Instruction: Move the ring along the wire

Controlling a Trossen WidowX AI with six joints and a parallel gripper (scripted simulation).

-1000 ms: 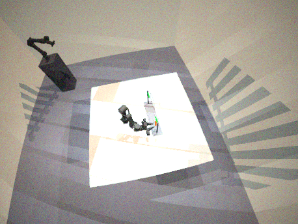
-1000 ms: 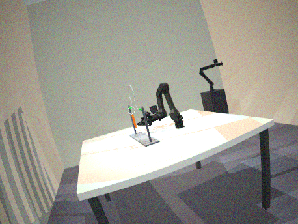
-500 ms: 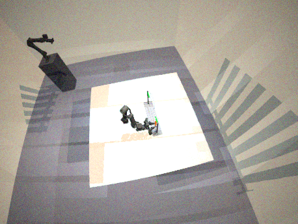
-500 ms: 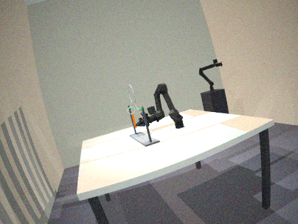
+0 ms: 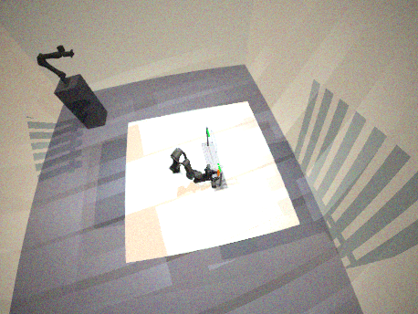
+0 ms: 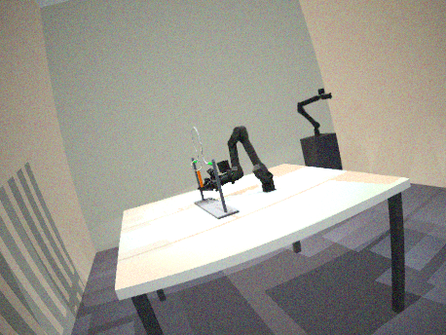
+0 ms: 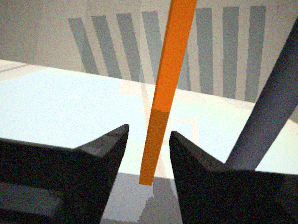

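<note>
The orange handle (image 5: 218,173) (image 6: 200,178) (image 7: 175,60) hangs down from a pale ring (image 6: 197,169) at the green part (image 5: 219,167) (image 6: 195,161) beside one post (image 7: 265,95). The thin grey wire rises in a tall loop in the exterior view. The other green part (image 5: 208,132) (image 6: 210,163) is by the other post (image 6: 219,187). My gripper (image 7: 149,132) is partly open. Its fingertips stand either side of the handle's lower part in the wrist view, with a visible gap on both sides. Whether the handle lies fully between them in depth is hard to tell.
The posts stand on a grey base plate (image 6: 229,212) (image 7: 117,200) on the table. The near post rises close to the right finger in the wrist view. A second arm (image 5: 50,56) (image 6: 308,114) stands on a dark pedestal (image 5: 82,102) (image 6: 321,151) away from the table.
</note>
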